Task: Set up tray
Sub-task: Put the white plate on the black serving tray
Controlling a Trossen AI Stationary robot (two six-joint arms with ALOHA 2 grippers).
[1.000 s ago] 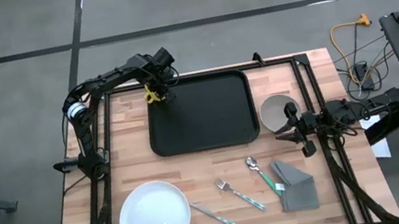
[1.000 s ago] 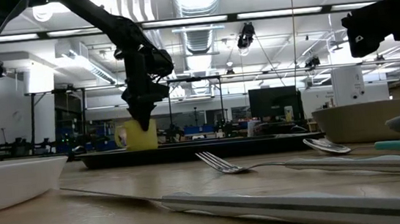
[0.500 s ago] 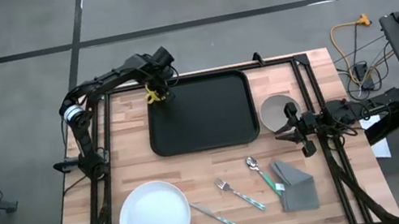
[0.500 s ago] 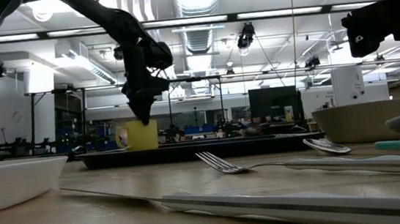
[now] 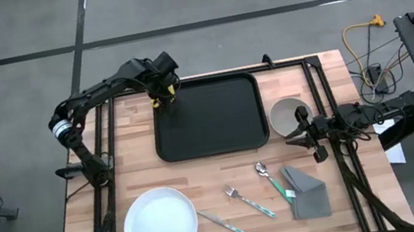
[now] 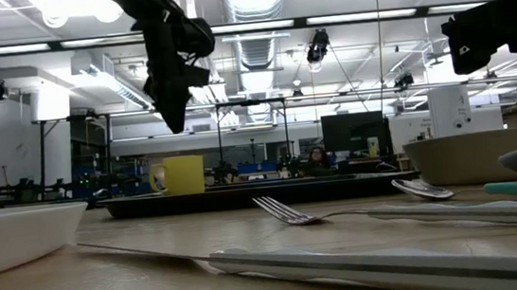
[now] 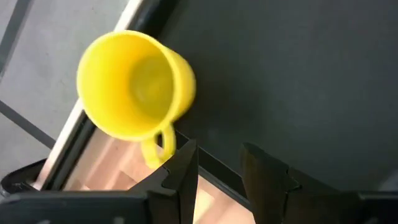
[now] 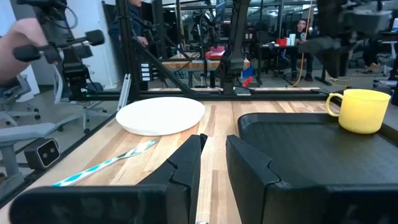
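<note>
At upper left of the high view, a yellow plastic mug [image 5: 158,101] is seen released on the large black rectangular tray [image 5: 217,123], the left gripper [image 5: 168,86] held unclenched above it.

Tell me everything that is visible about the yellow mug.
The yellow mug is one plain colour, smooth like plastic, with one loop handle. It stands upright and looks empty, in a far corner of the black tray, on the left arm's side, handle toward the tray's edge. Nothing grips it: the left gripper hangs open above it.
</note>
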